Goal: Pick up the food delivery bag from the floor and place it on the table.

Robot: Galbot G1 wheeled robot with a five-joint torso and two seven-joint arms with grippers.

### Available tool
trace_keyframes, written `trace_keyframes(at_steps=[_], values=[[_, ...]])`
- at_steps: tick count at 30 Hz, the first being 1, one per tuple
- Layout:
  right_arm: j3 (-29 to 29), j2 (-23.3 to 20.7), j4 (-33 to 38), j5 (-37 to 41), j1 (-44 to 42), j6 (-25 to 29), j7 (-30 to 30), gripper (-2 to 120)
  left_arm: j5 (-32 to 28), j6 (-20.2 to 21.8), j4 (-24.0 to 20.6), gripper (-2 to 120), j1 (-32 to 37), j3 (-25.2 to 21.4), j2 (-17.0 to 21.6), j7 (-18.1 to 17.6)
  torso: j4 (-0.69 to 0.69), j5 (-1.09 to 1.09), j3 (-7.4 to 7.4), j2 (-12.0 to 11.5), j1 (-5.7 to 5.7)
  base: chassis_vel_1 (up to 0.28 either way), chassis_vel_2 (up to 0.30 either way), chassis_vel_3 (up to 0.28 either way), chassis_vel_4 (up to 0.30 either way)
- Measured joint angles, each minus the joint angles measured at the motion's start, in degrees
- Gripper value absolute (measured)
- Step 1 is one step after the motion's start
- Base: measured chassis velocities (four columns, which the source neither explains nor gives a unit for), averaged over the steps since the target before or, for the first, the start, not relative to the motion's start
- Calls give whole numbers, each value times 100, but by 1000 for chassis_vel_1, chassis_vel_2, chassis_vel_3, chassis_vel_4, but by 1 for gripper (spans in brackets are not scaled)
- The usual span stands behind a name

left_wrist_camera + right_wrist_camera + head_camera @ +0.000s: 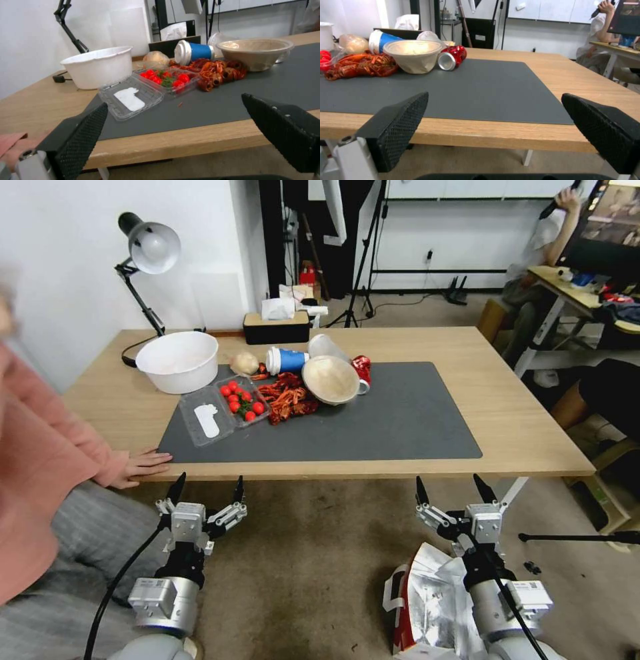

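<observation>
While the boxy white food delivery bag with red sides and foil lining [427, 597] sits on the stained brownish carpet floor [313, 560] beneath the right arm, short of the light-wood table [520, 427] front edge, both grippers, left gripper [205, 492] and right gripper [455, 492], gape wide and empty; no pickup has begun, and the right must descend to a strap.

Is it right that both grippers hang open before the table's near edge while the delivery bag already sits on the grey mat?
Not quite. The food delivery bag is on the floor under the right arm, as the head view shows. Left gripper and right gripper do hang open before the table.
</observation>
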Motion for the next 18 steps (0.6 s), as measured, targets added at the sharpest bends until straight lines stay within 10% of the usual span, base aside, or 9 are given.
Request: trace_keyframes(at_steps=[18], values=[[-3,-9,-5,0,9,2,8,100,-1,0,1,100,-2,-2,0,0,-1,0,0,0,0,0,0,0,0]])
